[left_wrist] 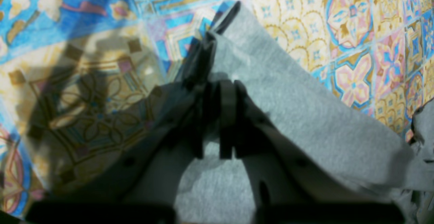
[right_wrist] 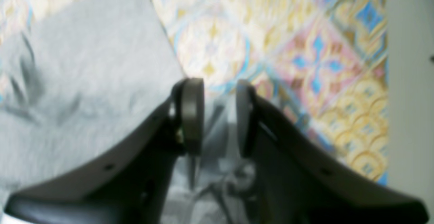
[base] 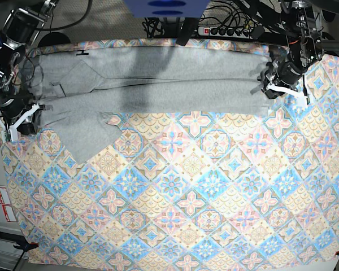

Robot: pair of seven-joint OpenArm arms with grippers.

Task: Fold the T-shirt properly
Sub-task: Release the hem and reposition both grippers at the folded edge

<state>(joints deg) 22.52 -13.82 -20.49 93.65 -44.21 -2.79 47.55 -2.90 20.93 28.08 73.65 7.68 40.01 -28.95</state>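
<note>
Right end effector (right_wrist: 219, 115) parted over T-shirt (right_wrist: 84, 81); left end effector (left_wrist: 217, 122) nearly closed on fabric.

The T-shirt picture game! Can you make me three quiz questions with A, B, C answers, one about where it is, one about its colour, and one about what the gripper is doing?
1. Where does the T-shirt lie on the tablecloth in the base view?
A. along the far edge
B. in the middle
C. along the near edge

2. What colour is the T-shirt?
A. red
B. light grey
C. dark green

3. How does the right gripper stand in its wrist view?
A. pressed shut with no gap
B. out of sight
C. parted, with a gap between the pads

Answers:
1. A, since the shirt stretches across the top of the cloth, between the two arms.
2. B, since the fabric looks pale grey in all three views.
3. C, since tablecloth and grey cloth show through the gap between the two pads.
</note>
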